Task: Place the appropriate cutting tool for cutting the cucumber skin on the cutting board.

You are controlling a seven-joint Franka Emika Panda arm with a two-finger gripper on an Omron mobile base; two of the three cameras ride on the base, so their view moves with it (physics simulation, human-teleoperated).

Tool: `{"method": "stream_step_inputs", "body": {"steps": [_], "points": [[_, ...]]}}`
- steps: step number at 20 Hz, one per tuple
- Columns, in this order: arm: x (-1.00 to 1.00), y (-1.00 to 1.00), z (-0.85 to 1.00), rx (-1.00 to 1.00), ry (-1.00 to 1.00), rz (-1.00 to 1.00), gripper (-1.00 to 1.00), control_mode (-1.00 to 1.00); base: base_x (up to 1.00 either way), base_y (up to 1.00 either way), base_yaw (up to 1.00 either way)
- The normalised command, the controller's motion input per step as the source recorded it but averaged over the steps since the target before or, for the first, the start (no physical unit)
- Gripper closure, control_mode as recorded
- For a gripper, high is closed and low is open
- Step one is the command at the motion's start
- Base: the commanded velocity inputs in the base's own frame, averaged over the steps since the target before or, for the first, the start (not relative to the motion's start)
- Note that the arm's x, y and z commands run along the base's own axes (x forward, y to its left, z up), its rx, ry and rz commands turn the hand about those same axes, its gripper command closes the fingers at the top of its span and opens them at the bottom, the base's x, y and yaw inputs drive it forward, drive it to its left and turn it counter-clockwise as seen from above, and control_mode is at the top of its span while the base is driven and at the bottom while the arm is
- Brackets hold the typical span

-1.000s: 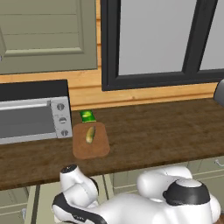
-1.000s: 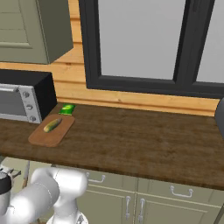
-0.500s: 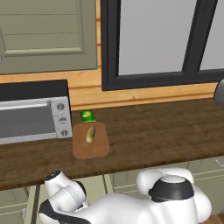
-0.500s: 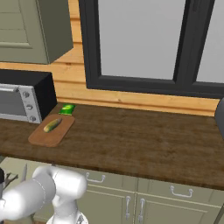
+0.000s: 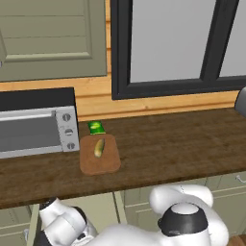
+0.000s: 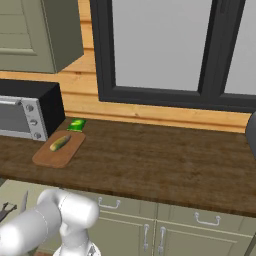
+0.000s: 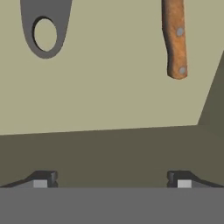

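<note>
Brown wooden cutting board (image 5: 100, 160) with cucumber (image 5: 99, 147) on dark counter (image 5: 173, 144).

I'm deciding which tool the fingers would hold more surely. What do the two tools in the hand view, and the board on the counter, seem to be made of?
The peeler looks like dull dark grey metal: flat, even colour, no grain. The knife shows a brown handle, probably wood, with two pale rivets. The cutting board also looks wooden: matte brown, slightly lighter than the counter.
</note>
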Motion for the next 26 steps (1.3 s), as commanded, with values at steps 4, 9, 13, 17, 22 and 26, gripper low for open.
{"method": "stream_step_inputs", "body": {"steps": [4, 9, 13, 17, 22, 26], "points": [[0.09, -0.01, 0.09, 0.00, 0.00, 0.00, -1.00, -1.00, 0.00, 0.00, 0.00], [0.56, -0.23, 0.12, 0.00, 0.00, -0.02, -1.00, -1.00, 0.00, 0.00, 0.00], [0.25, -0.22, 0.00, 0.00, -0.06, 0.00, -1.00, -1.00, 0.00, 0.00, 0.00], [0.05, 0.01, -0.15, 0.00, -0.22, -0.02, -1.00, -1.00, 0.00, 0.00, 0.00], [0.00, 0.00, 0.00, 0.00, -0.24, 0.00, -1.00, -1.00, 0.00, 0.00, 0.00], [0.00, 0.00, 0.00, 0.00, -0.20, 0.00, -1.00, -1.00, 0.00, 0.00, 0.00]]}}
